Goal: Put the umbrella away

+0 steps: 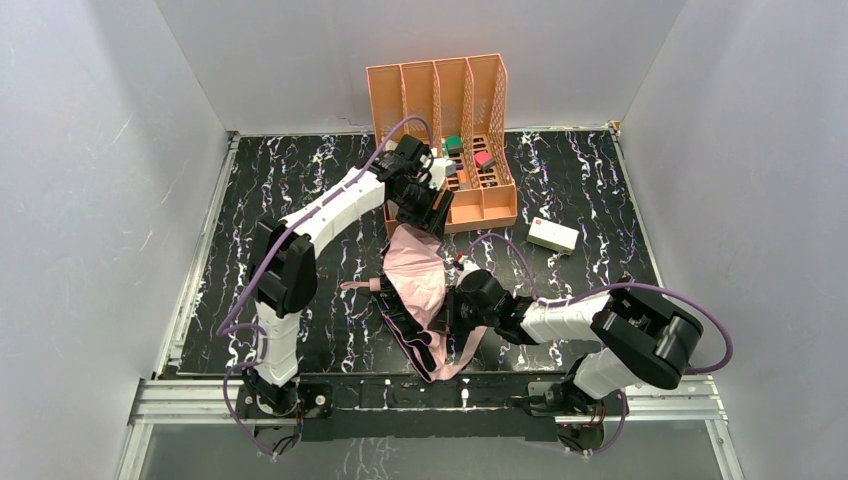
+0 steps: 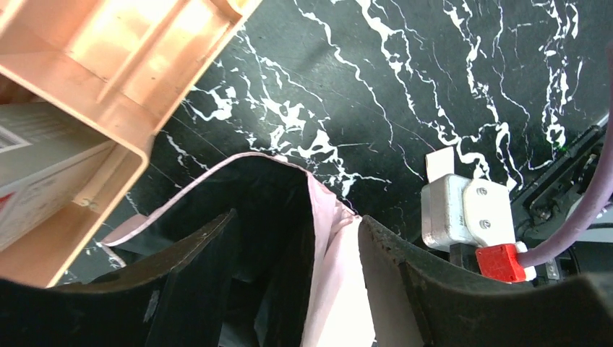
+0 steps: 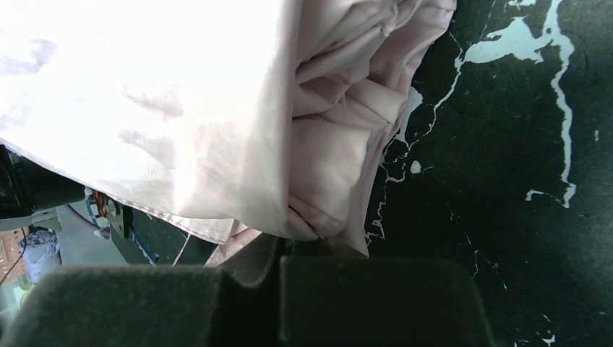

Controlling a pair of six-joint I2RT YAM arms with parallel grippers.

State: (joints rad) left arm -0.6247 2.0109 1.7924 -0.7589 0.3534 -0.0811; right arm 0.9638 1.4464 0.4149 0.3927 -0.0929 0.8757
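Nearest, the right gripper [image 3: 282,253] has its jaws together, apparently pinching the umbrella [image 1: 415,275], which sprawls loose on the surface [image 1: 300,180]. Beyond, the left gripper [image 2: 296,217] has its jaws apart astride the fabric edge. Gripping cloth alone, it could slip before reaching the orange organiser [image 1: 440,100].

umbrella [image 1: 415,290] mid-table [image 1: 600,180], organiser [image 1: 440,100] behind it, box [image 1: 553,235] right of organiser

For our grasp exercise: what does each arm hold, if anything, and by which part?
Right gripper: umbrella, by a pink fabric fold. Left gripper: nothing, jaws open astride its edge.
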